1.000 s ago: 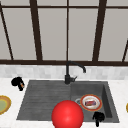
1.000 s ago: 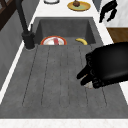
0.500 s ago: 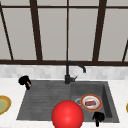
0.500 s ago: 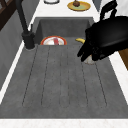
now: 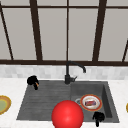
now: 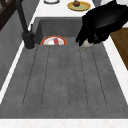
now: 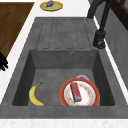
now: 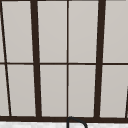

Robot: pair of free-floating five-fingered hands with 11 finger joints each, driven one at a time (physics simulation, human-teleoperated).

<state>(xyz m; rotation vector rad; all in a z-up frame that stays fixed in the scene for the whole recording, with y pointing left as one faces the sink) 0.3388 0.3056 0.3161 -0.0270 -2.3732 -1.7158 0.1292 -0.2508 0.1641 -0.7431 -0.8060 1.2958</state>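
Observation:
My left hand (image 5: 33,81) hovers over the back left of the grey drainboard (image 5: 42,100). In the left side view the left hand (image 6: 102,22) looms large at the top right, its fingers curled down round a small pale thing (image 6: 86,44). An orange speck of that thing (image 5: 37,85) peeks out under the hand in the front view. My right hand (image 5: 98,117) hangs by the basin's front right corner with relaxed fingers. In the right side view a hand (image 7: 3,62), probably the right one, is over the counter.
A red-rimmed plate (image 5: 85,108) with a red box (image 7: 75,91) lies in the basin beside a banana (image 7: 35,95). A black faucet (image 5: 68,75) stands at the back. A red ball (image 5: 67,115) sits low in front. Yellow plates (image 5: 3,104) (image 6: 78,5) rest on the counter at both ends.
The left hand has moved right, away from the left camera and toward the basin, still curled on the small thing. The right hand has hardly shifted.

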